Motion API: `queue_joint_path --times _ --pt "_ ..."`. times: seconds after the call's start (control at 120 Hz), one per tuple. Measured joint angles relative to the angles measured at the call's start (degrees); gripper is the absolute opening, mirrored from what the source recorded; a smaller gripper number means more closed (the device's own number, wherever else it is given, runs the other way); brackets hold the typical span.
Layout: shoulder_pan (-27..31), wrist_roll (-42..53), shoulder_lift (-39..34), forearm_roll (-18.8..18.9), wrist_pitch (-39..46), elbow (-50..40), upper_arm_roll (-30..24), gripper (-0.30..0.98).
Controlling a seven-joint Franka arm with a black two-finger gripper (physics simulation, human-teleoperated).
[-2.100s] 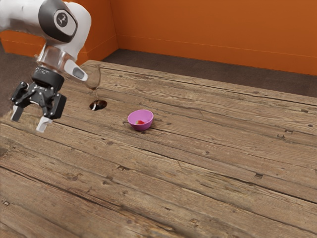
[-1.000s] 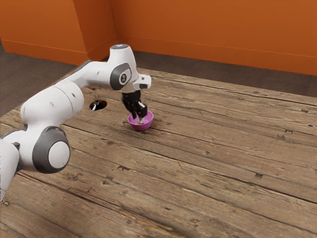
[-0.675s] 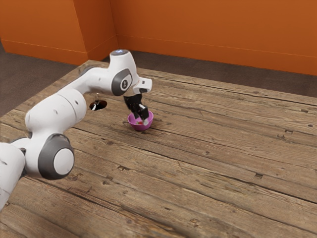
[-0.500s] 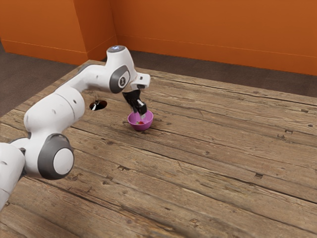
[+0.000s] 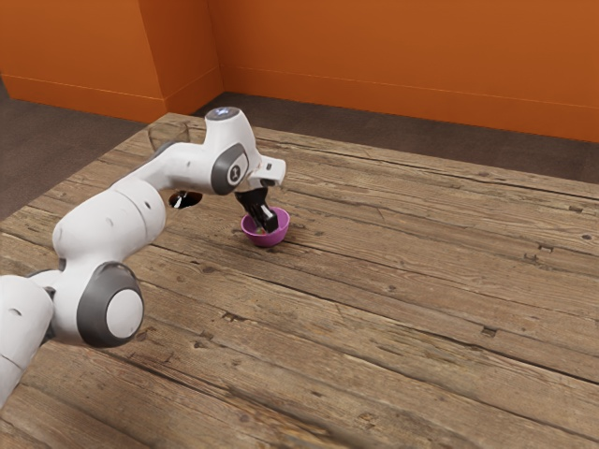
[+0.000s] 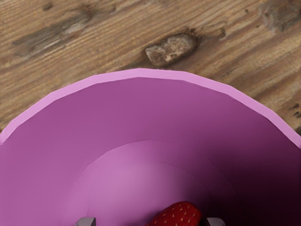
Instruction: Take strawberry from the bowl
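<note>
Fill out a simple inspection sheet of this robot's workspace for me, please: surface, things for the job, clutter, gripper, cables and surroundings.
Surface: wooden table, with knots and dark seams between planks.
Job's things: pink-purple bowl upright on the table; red strawberry inside it, not lifted out.
Clutter: a clear glass with a dark base, on the table near the bowl, partly behind my arm.
Gripper: down in the bowl, open; the strawberry lies between the fingertips, nearer one of them, with a visible gap to the other.
Cables: nothing seen.
Surroundings: orange walls and dark floor beyond the table.
</note>
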Motion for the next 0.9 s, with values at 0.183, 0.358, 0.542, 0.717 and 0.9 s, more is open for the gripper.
queue_joint_path --times 0.183,0.358,0.542,0.717,0.9 --pt "0.08 0.35 -0.26 0.02 0.36 -0.02 0.00 0.14" --pt "0.08 0.25 -2.50 0.28 0.31 -0.43 0.44 0.08" --pt "-6.88 -0.63 -10.93 0.55 -0.07 -6.02 1.85 0.04" --pt "-10.24 -1.38 -5.94 0.27 2.27 -6.04 1.42 0.14" --pt "-10.44 -1.54 -9.84 -0.22 2.89 -7.99 1.75 0.45"
